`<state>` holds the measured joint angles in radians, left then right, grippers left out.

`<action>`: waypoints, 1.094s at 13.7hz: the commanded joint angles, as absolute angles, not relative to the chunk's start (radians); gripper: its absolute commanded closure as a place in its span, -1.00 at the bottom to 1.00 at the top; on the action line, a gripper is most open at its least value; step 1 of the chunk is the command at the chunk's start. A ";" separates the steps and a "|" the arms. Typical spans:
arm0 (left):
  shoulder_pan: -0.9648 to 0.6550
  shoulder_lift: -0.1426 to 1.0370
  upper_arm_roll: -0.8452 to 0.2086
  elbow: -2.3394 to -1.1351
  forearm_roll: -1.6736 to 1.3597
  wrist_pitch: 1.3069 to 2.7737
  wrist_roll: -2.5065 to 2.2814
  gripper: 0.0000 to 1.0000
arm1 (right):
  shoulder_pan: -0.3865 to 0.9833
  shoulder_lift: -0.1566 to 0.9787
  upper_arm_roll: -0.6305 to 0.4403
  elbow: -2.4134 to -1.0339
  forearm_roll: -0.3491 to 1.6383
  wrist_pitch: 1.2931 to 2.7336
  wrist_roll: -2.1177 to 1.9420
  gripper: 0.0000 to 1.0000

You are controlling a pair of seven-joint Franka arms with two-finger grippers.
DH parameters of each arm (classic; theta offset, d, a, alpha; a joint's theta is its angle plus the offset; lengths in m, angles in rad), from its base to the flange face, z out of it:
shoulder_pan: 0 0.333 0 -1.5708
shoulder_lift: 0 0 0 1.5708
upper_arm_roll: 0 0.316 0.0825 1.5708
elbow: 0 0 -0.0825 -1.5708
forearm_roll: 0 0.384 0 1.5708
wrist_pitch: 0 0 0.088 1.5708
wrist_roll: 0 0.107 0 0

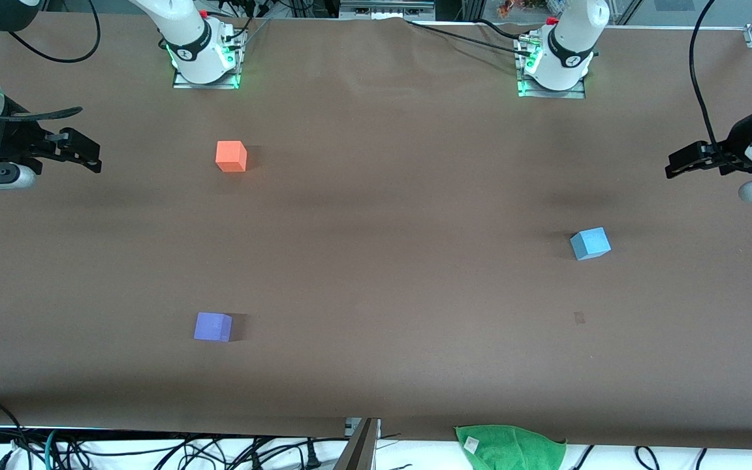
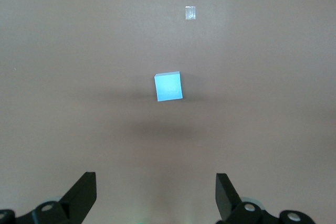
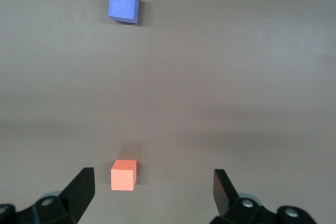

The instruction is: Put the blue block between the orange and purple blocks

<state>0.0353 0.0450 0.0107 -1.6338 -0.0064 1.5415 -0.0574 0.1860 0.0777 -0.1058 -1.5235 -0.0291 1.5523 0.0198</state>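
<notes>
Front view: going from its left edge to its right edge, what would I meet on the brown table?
Right arm's pincer → purple block → orange block → green cloth at the table's near edge → blue block → left arm's pincer.

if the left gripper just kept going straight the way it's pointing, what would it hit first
Probably bare table, near the blue block. The left gripper, jaws open, has the block centred ahead in the left wrist view, but depth there is unclear.

My left gripper (image 1: 676, 166) hangs over the left arm's table end, near the blue block (image 1: 590, 243). The orange block (image 1: 231, 156) lies farther from the front camera than the purple block (image 1: 213, 326).
</notes>
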 commanded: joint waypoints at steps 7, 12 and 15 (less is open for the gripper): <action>0.065 0.176 0.003 -1.597 0.017 1.506 -0.037 -1.00 | 0.181 0.055 -0.098 -1.536 -0.015 1.525 0.029 -1.00; 0.077 0.326 0.003 -1.608 0.020 1.629 -0.032 -1.00 | 0.181 0.055 -0.098 -1.536 0.020 1.531 0.031 -1.00; 0.078 0.402 0.002 -1.640 0.040 1.727 -0.020 -1.00 | 0.183 0.055 -0.098 -1.536 0.025 1.531 0.031 -1.00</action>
